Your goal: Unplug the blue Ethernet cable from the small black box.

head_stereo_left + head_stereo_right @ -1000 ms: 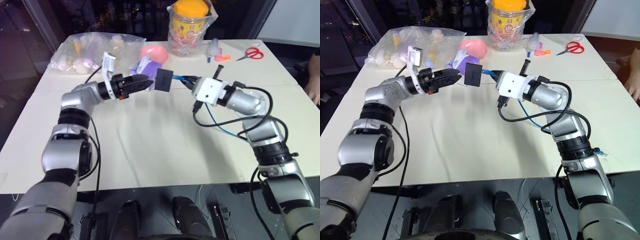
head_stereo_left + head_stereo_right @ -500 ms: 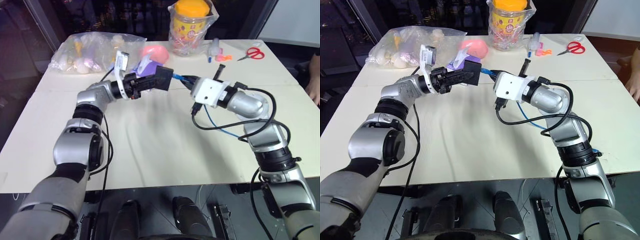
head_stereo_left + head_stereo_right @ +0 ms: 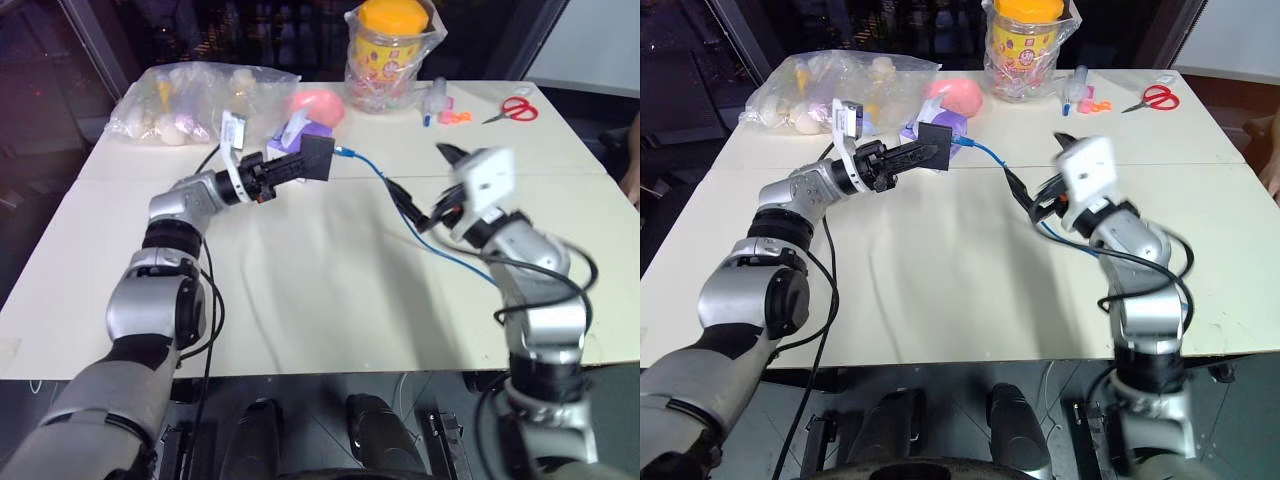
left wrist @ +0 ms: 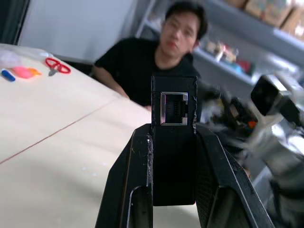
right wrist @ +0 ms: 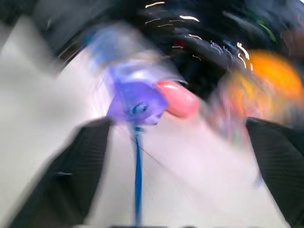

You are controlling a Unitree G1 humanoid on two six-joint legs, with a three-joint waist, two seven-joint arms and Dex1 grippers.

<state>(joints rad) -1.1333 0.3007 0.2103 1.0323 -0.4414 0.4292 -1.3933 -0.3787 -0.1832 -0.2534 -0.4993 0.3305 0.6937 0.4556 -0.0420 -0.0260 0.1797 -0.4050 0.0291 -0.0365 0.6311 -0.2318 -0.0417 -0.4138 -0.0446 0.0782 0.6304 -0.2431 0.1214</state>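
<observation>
The left claw (image 3: 285, 170) is pinching the small black box (image 3: 318, 158) tight between its fingers, holding it up off the counter (image 3: 300, 290) in the upper middle of the frame, probably to steady it; one socket is showing empty. The right claw (image 5: 175, 166) is gaping wide and holding nothing. The blue cable (image 3: 375, 170) is trailing from the box toward the right arm. A tissue box (image 3: 297, 130), bagged items (image 3: 190, 100), jar (image 3: 388, 45) and scissors (image 3: 510, 108) are crowding the far edge.

The box (image 3: 318, 160), small, flat, matte black, sits upright, clamped between the left pincer's (image 4: 174, 142) fingers, its empty port facing toward the wrist. The blue cable (image 3: 385, 183) trails across the table, plugged into the far side of the box.
</observation>
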